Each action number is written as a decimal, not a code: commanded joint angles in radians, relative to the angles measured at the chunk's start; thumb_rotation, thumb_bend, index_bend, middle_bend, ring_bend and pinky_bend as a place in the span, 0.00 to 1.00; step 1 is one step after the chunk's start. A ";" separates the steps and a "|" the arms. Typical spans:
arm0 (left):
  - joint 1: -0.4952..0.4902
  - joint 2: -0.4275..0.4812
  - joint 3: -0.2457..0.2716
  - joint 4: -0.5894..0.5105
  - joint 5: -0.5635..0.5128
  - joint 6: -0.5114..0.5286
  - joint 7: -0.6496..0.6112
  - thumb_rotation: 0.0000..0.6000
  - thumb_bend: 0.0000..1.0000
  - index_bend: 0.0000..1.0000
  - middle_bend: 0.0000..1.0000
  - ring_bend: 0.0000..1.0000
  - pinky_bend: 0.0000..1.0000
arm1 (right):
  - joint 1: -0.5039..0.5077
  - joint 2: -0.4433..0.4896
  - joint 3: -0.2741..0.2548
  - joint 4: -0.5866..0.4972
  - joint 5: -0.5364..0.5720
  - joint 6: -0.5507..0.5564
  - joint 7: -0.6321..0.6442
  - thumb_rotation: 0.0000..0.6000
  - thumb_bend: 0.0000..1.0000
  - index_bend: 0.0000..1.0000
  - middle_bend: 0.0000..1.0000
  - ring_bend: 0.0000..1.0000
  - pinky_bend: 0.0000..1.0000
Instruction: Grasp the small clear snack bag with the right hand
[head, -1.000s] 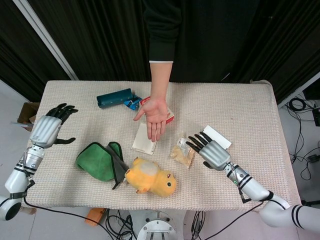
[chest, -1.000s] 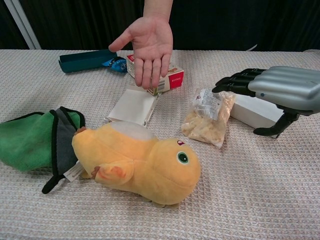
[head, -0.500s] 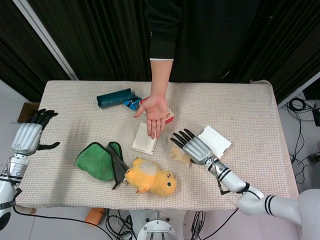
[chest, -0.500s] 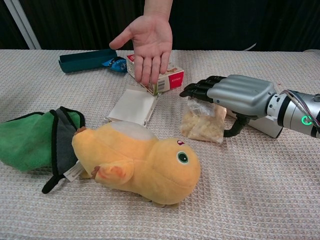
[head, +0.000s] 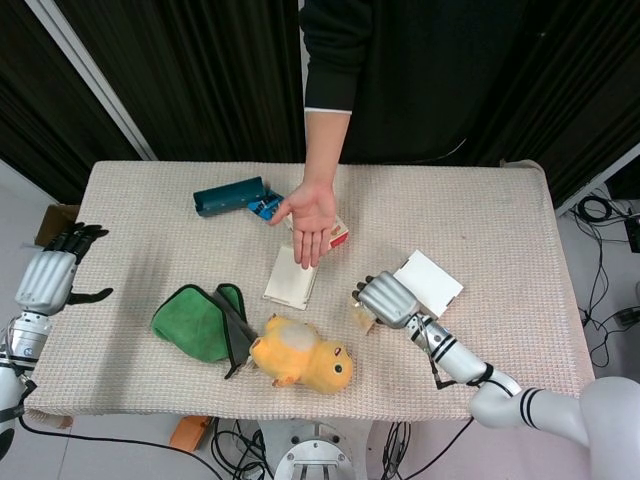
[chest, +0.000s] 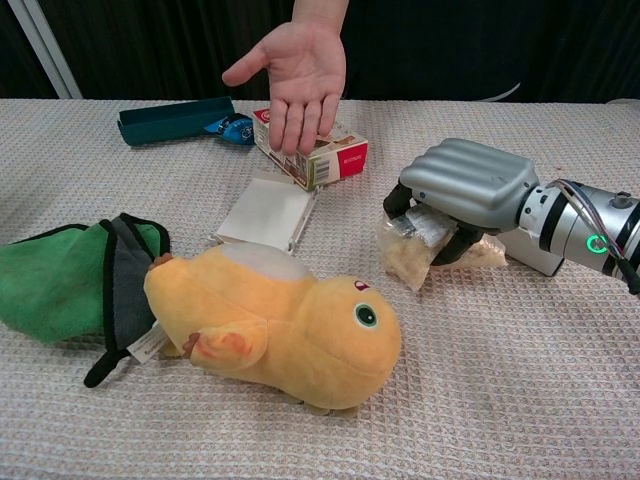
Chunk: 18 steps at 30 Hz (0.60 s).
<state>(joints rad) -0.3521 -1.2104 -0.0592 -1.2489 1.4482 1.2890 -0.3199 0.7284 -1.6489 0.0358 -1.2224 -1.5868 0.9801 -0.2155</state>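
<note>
The small clear snack bag (chest: 408, 258), filled with pale yellow pieces, lies on the table right of centre and is gripped by my right hand (chest: 462, 188), whose fingers curl down over its top. In the head view only a corner of the bag (head: 360, 317) shows under that right hand (head: 384, 298). My left hand (head: 48, 277) hangs off the table's left edge, fingers apart and holding nothing; the chest view does not show it.
A person's open palm (head: 312, 212) hovers over a red-and-white box (chest: 322, 157). A white box (head: 429, 282) lies just behind my right hand. A yellow plush duck (chest: 280, 325), green cloth (chest: 55, 281), flat white packet (chest: 266, 211) and teal case (chest: 172, 119) fill the left half.
My right hand moved left over the snack bag and its fingers closed down on it. My left hand drew back off the table's left edge.
</note>
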 joint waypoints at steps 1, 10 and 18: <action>0.002 -0.003 -0.002 0.003 0.001 0.000 -0.002 1.00 0.04 0.16 0.14 0.08 0.21 | -0.009 0.007 0.000 -0.007 -0.007 0.031 -0.001 1.00 0.29 0.94 0.71 0.67 0.89; 0.012 0.009 -0.015 -0.009 0.002 0.019 -0.002 1.00 0.04 0.16 0.14 0.08 0.21 | -0.045 0.148 0.040 -0.172 -0.102 0.252 0.028 1.00 0.31 0.96 0.73 0.67 0.89; 0.034 0.021 -0.009 -0.022 0.008 0.036 0.017 1.00 0.04 0.16 0.14 0.08 0.21 | 0.010 0.168 0.193 -0.256 -0.050 0.293 -0.012 1.00 0.29 0.93 0.73 0.67 0.89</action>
<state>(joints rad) -0.3192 -1.1898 -0.0691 -1.2707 1.4555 1.3247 -0.3030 0.7110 -1.4729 0.1882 -1.4629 -1.6757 1.3043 -0.1992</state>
